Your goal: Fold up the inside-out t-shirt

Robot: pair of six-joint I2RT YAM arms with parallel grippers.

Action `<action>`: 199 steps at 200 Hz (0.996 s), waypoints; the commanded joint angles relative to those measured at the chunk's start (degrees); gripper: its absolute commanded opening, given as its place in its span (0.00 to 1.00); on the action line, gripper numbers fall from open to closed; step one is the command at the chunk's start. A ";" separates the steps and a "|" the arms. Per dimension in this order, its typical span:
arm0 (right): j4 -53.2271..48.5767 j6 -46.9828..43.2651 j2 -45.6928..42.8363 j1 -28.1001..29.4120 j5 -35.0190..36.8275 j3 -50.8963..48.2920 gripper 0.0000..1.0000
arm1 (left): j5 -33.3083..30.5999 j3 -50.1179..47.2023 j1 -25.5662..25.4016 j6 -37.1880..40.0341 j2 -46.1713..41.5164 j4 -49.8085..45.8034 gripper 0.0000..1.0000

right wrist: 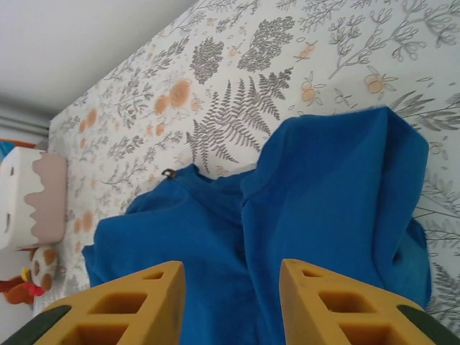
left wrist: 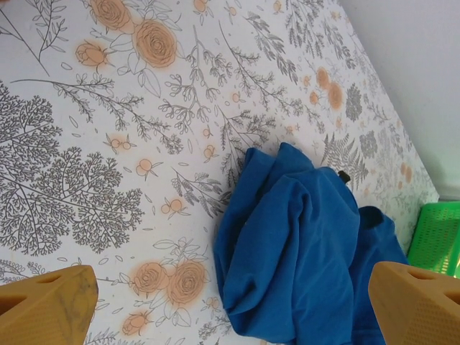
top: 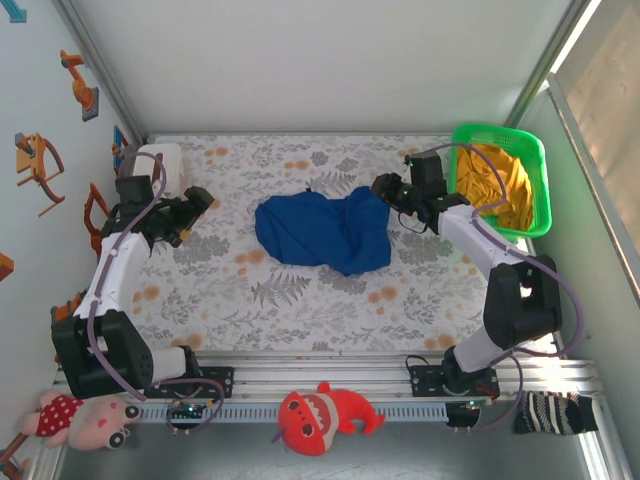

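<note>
The inside-out t-shirt (top: 325, 232) lies crumpled in a royal-blue heap at the middle of the flowered table. My right gripper (top: 384, 188) hovers at the heap's right end. In the right wrist view its yellow fingers (right wrist: 129, 305) stand apart over the t-shirt (right wrist: 323, 194), so the right gripper (right wrist: 231, 269) is open with no cloth pinched. My left gripper (top: 202, 204) sits left of the heap, apart from it. Seen from the left wrist, the left gripper (left wrist: 233, 291) is wide open, and the t-shirt (left wrist: 295, 251) lies ahead between the fingers.
A green basket (top: 497, 130) holding an orange-yellow garment (top: 497, 182) stands at the back right, just behind the right arm. A white tissue box (top: 162, 163) sits at the back left. Plush toys (top: 322, 416) lie along the front rail.
</note>
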 commanded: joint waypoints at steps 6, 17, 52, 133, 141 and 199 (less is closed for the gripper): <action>-4.72 -6.42 -1.00 1.94 3.67 3.63 0.46 | 0.78 -0.99 -0.65 0.30 0.40 1.25 0.96; -6.66 -7.77 1.08 3.50 3.80 6.65 0.48 | 0.52 -0.95 -1.33 0.01 0.84 1.61 0.96; -12.52 -11.55 13.09 8.32 4.07 20.92 0.50 | -1.04 -0.31 -4.37 0.03 2.50 1.98 0.96; -24.11 -11.67 45.98 13.67 1.26 55.90 0.54 | -3.76 3.22 -12.31 -2.23 10.39 5.12 0.96; -25.20 -11.59 48.24 13.93 1.22 58.66 0.54 | -3.79 4.52 -13.47 -2.14 12.13 5.15 0.96; -27.70 -8.73 56.88 14.23 -1.23 67.10 0.47 | -3.56 9.45 -21.26 -0.38 22.78 5.03 0.96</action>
